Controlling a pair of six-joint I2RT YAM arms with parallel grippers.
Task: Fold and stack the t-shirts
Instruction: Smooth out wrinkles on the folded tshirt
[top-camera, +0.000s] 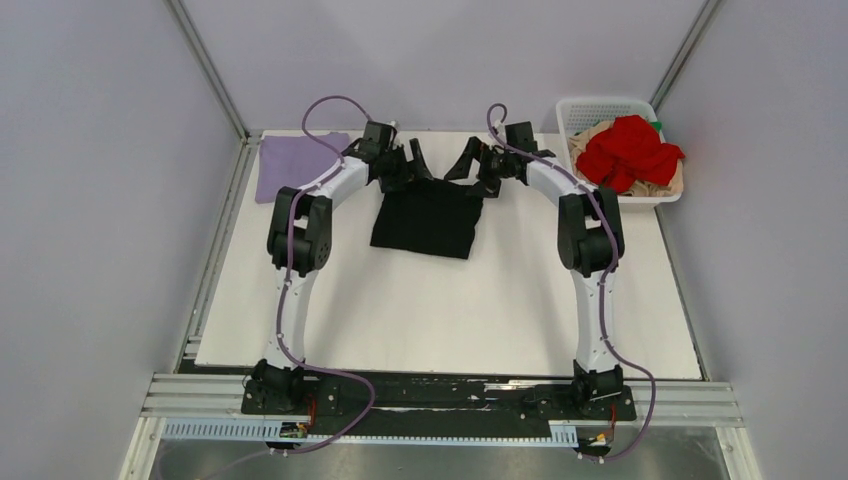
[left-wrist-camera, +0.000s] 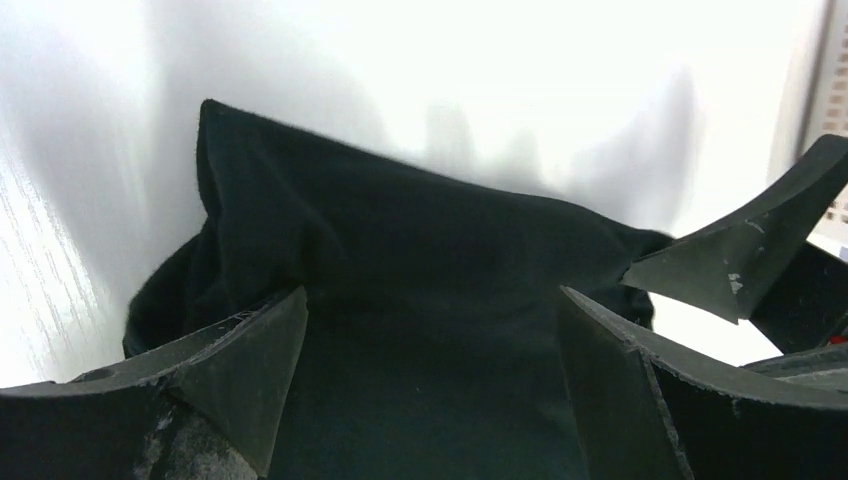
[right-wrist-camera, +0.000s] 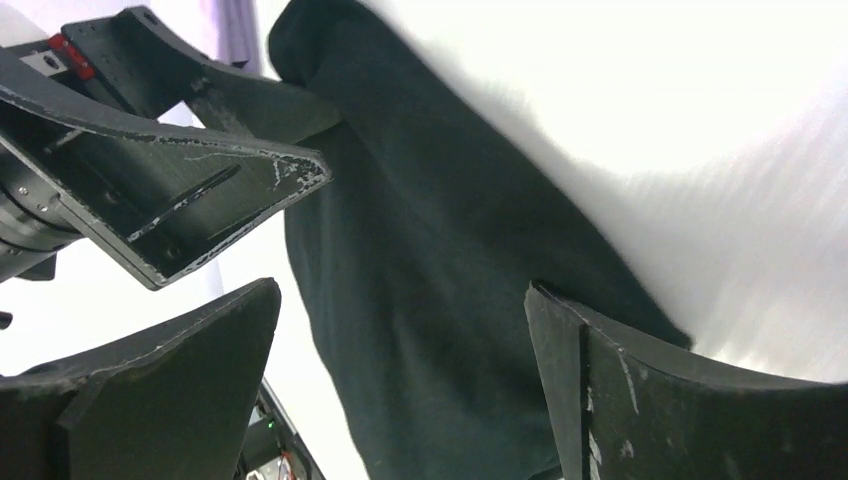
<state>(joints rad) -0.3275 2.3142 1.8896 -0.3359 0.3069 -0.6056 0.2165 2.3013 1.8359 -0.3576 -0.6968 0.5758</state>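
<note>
A black t-shirt (top-camera: 426, 219) lies folded into a rectangle on the white table, at the middle back. It fills part of the left wrist view (left-wrist-camera: 420, 300) and part of the right wrist view (right-wrist-camera: 440, 300). My left gripper (top-camera: 412, 163) is open just above the shirt's far left edge. My right gripper (top-camera: 470, 163) is open just above its far right edge. Neither holds cloth. A folded lavender t-shirt (top-camera: 291, 163) lies at the back left. A red t-shirt (top-camera: 627, 150) sits on top of tan cloth (top-camera: 592, 136) in the basket.
A white mesh basket (top-camera: 600, 106) stands at the back right corner, a bit of green cloth (top-camera: 657, 125) at its far edge. Grey walls enclose the table (top-camera: 440, 320) on three sides. The two arms' bases sit on a rail at the near edge.
</note>
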